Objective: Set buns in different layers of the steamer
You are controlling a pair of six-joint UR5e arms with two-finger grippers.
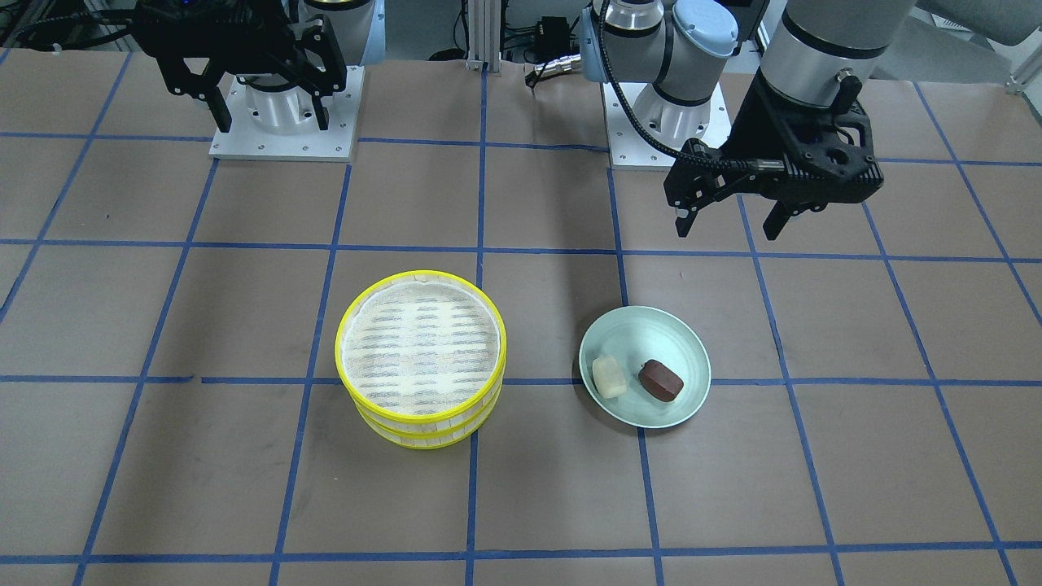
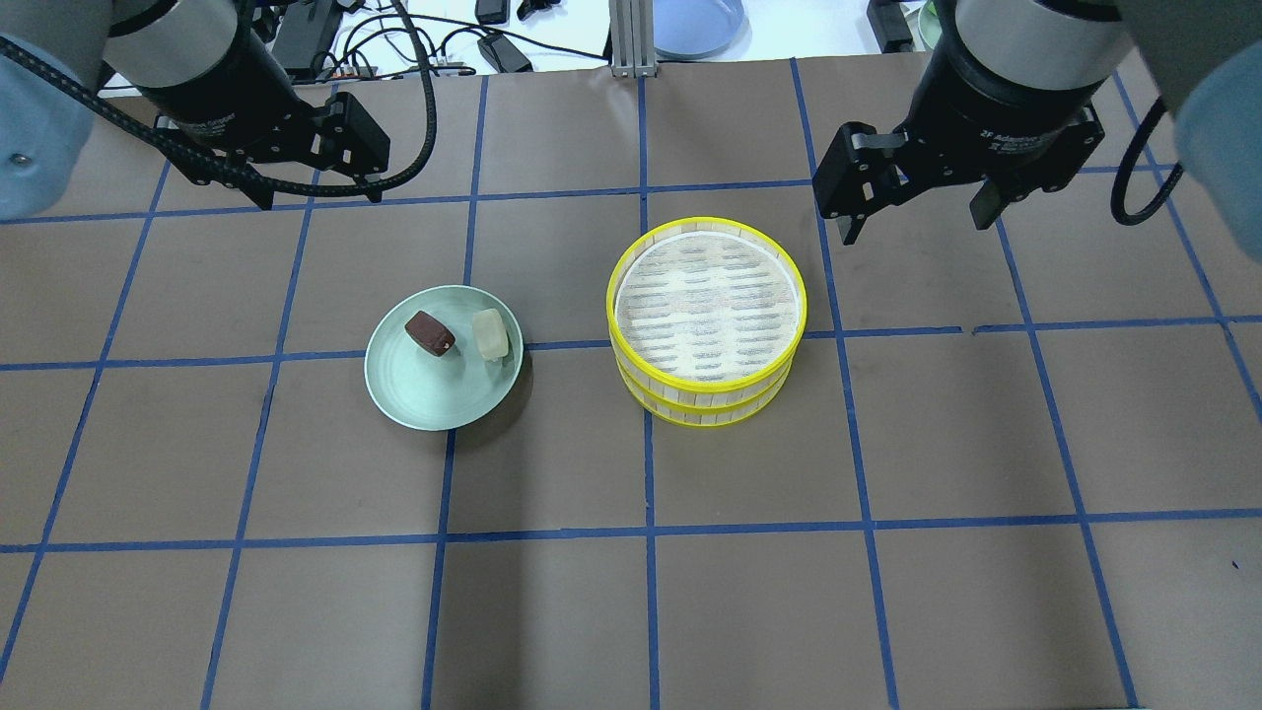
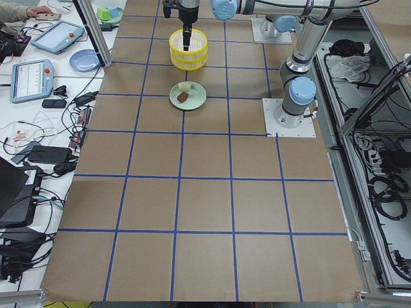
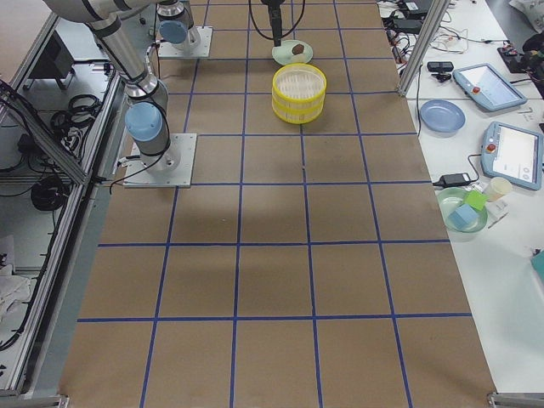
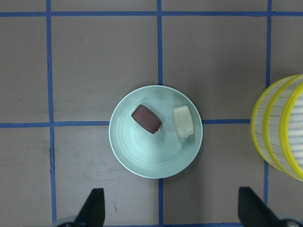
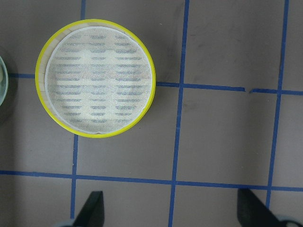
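The steamer (image 1: pixel 423 425) is a two-tier stack of yellow-rimmed layers near the table's middle, and the top layer's mesh floor (image 2: pixel 706 308) is bare. The lower layer's inside is hidden. The cream bun (image 2: pixel 490 334) and the dark brown bun (image 2: pixel 430 333) lie side by side on a pale green plate (image 2: pixel 424 399). My left gripper (image 2: pixel 320 195) is open and empty, raised beyond the plate; in its wrist view both buns (image 5: pixel 146 119) show. My right gripper (image 2: pixel 917 227) is open and empty, raised beside the steamer (image 6: pixel 94 135).
Blue tape lines grid the brown table. The two arm bases (image 1: pixel 342 130) stand on white plates at the robot's side. Off the table's far side lie a blue plate (image 4: pixel 442 115), tablets and cables.
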